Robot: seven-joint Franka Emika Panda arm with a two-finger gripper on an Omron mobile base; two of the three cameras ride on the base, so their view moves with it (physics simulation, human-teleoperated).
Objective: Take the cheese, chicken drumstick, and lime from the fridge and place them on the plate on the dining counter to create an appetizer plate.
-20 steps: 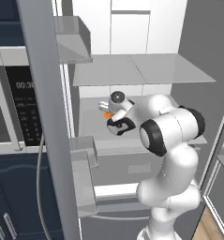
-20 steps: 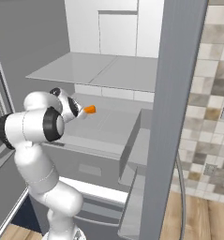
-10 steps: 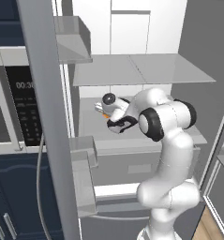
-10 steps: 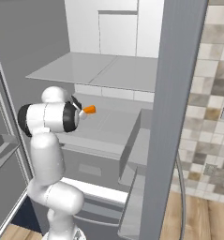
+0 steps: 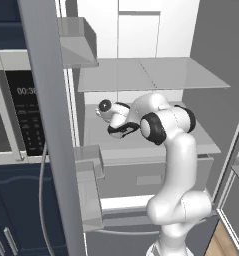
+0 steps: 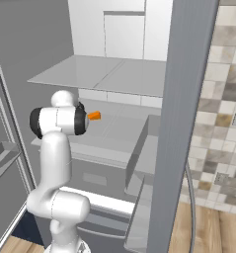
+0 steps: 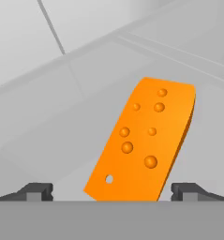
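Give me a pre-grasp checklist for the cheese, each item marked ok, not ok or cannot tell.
1. Gripper open: ok, fingertips stand wide apart.
2. Cheese lined up between the fingertips: ok, its near end sits in the gap in the hand view.
3. Cheese free of a grip: ok, neither fingertip touches it.
4. Cheese lying on the fridge shelf: ok, the orange wedge rests there.
5. Drumstick and lime clear of the approach: cannot tell.
6. Fingertips low enough to close on the wedge: cannot tell.
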